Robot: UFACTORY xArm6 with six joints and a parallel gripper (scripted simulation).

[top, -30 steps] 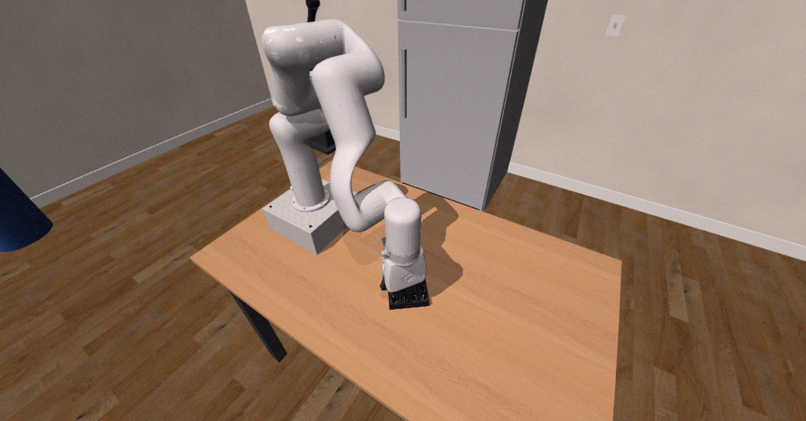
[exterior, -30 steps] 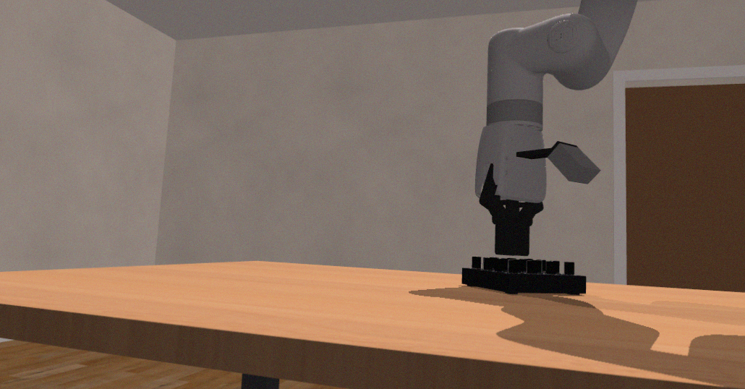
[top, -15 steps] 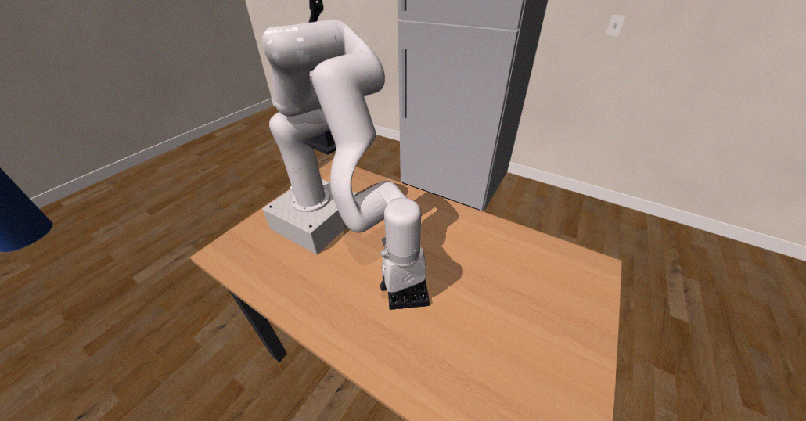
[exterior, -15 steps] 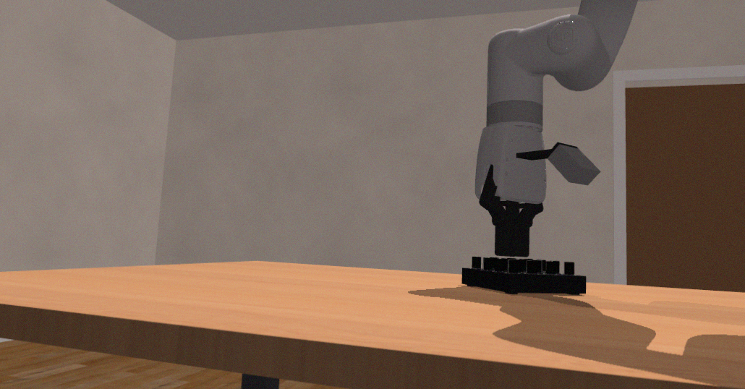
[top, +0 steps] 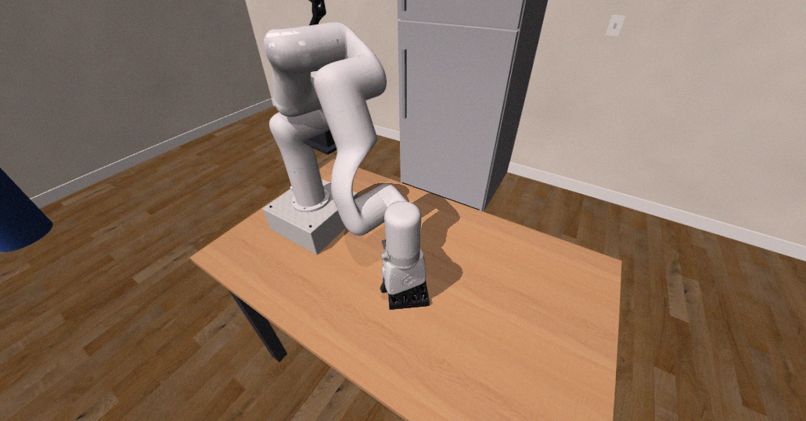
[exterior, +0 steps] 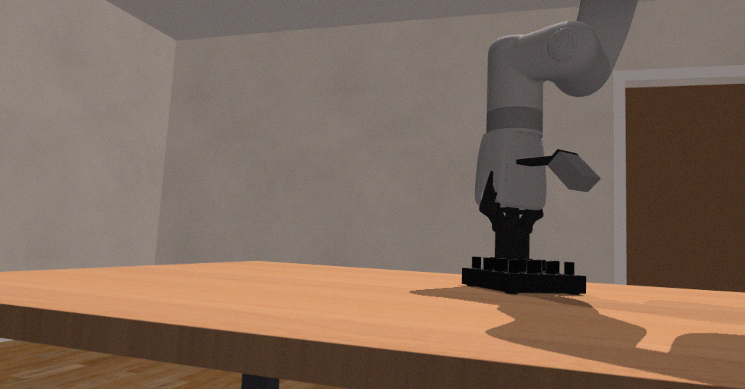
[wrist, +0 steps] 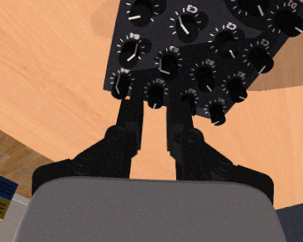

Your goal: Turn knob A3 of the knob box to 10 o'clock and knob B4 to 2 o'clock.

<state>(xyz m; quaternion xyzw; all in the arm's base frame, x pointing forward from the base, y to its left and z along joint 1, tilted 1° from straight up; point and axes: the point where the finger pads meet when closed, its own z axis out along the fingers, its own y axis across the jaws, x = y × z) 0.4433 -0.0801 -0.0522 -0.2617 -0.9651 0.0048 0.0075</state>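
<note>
The black knob box (top: 408, 306) (exterior: 552, 284) (wrist: 157, 41) stands on the table, its printed names upside down in the wrist view. My gripper (exterior: 511, 256) (wrist: 155, 98) points down over row A, its fingers partly apart. The fingertips are on either side of knob A3 (wrist: 155, 98), with a narrow gap visible at each side; they reach about knob-top height. A3's white line points toward the rear, near 12 o'clock. Knob B4 (wrist: 129, 55) stands free beyond the left finger; its white line is bent over the rim. The arm hides most of the box in the top view.
Knob A4 (wrist: 120, 88) is close to the left finger. Knob A2 (wrist: 190, 103) is partly hidden by the right finger. Knob B3 (wrist: 169, 66) is just beyond the fingertips. The wooden table (top: 507, 316) (exterior: 208, 303) surrounds the box, and the robot's base block (top: 293, 232) stands behind.
</note>
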